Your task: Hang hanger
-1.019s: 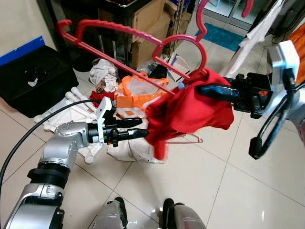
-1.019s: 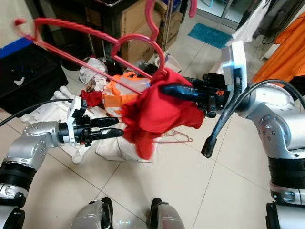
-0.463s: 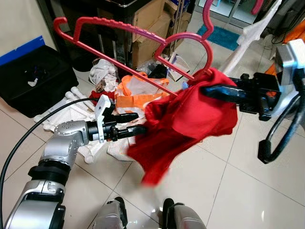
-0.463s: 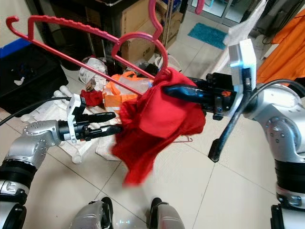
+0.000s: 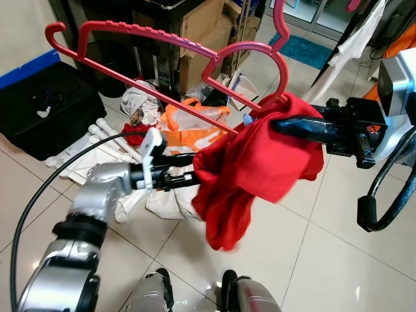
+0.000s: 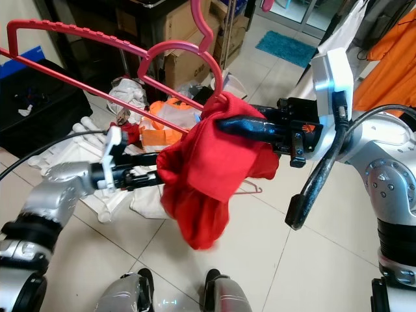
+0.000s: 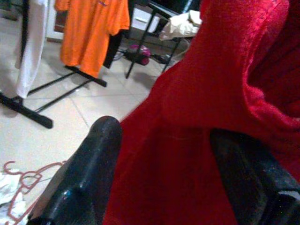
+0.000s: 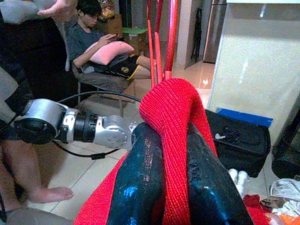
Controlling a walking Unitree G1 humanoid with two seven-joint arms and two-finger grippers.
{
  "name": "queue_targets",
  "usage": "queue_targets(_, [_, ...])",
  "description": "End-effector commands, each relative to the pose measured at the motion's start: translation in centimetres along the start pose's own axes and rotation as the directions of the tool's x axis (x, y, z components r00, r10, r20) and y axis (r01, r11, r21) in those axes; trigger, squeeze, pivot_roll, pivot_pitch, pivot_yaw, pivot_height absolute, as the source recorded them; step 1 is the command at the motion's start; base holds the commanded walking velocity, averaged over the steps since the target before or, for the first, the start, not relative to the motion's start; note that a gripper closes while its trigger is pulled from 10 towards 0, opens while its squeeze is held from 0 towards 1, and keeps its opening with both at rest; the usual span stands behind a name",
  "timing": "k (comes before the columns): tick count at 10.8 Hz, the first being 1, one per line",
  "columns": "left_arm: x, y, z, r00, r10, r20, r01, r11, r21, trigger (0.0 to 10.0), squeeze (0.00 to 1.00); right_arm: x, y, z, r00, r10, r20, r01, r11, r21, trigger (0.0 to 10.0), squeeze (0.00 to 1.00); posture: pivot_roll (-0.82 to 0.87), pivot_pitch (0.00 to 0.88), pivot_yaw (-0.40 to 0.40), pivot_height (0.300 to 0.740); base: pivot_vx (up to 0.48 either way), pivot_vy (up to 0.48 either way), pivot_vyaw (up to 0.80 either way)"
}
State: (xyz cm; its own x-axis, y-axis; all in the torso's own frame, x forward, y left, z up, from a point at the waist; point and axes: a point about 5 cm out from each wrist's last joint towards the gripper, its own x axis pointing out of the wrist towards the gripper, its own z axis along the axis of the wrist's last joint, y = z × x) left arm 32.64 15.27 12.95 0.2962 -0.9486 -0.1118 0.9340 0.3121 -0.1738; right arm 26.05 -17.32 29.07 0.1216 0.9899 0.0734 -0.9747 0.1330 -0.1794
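Observation:
A long red plastic hanger (image 5: pixel 149 36) hangs in the air, tilted, with its hook end near my right gripper. A red garment (image 5: pixel 260 169) is draped over that end and sags below it. My right gripper (image 5: pixel 278 125) reaches in from the right, shut on the garment where it wraps the hanger; in the right wrist view the cloth is pinched between its fingers (image 8: pixel 140 178). My left gripper (image 5: pixel 188 177) points at the garment's left edge. Its fingers (image 7: pixel 89 159) stand apart with red cloth between them.
On the tiled floor behind lies a heap of laundry with an orange and white bag (image 5: pixel 188 130), white tubes (image 5: pixel 97 140) and a black case (image 5: pixel 45 104). Cardboard boxes (image 5: pixel 201 26) stand at the back. A person (image 8: pixel 101 51) sits on a chair nearby. An orange shirt (image 7: pixel 91 28) hangs on a rack.
My left gripper has moved right, up to the garment's edge, with cloth now between its fingers. The garment swung down and has drawn back together. The hanger's far end has shifted left.

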Motion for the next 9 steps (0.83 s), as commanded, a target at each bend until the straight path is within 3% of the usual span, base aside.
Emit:
queue_targets(1, [0.4, -0.1, -0.2, 0.999, -0.029, -0.016, 0.029, 1.000, -0.004, 10.0, 0.00, -0.1, 0.5, 1.6, 0.999, 0.025, 0.023, -0.024, 0.998, -0.062, 0.0, 0.00, -0.20, 0.193, -0.095, 0.740, 0.000, 0.000, 0.00])
queue_targets(4, [1.1, -1.2, 0.0, 0.986, -0.164, -0.024, 0.164, 0.986, -0.003, 10.0, 0.00, 0.0, 1.0, 1.8, 0.999, 0.053, 0.008, -0.052, 0.997, -0.059, 0.0, 0.00, -0.20, 0.193, -0.092, 0.740, 0.000, 0.000, 0.00])
queue_targets(6, [1.6, -1.8, -1.2, 0.973, -0.221, -0.069, 0.220, 0.975, -0.030, 10.0, 0.00, 0.3, 1.4, 2.2, 0.997, 0.073, 0.018, -0.072, 0.995, -0.064, 0.0, 0.00, -0.20, 0.190, -0.094, 0.740, 0.000, 0.000, 0.00])
queue_targets(7, [1.8, -1.6, -1.2, 0.974, -0.214, -0.074, 0.213, 0.977, -0.026, 0.0, 0.00, 0.3, 1.5, 2.4, 0.997, 0.079, 0.020, -0.078, 0.995, -0.066, 0.0, 0.00, -0.20, 0.187, -0.095, 0.740, 0.000, 0.000, 0.00])
queue_targets(9, [2.0, -1.3, -0.8, 0.984, -0.173, -0.052, 0.172, 0.985, -0.018, 0.0, 0.00, 0.2, 1.5, 2.4, 0.997, 0.077, 0.022, -0.076, 0.995, -0.066, 0.0, 0.00, -0.20, 0.185, -0.094, 0.740, 0.000, 0.000, 0.00])
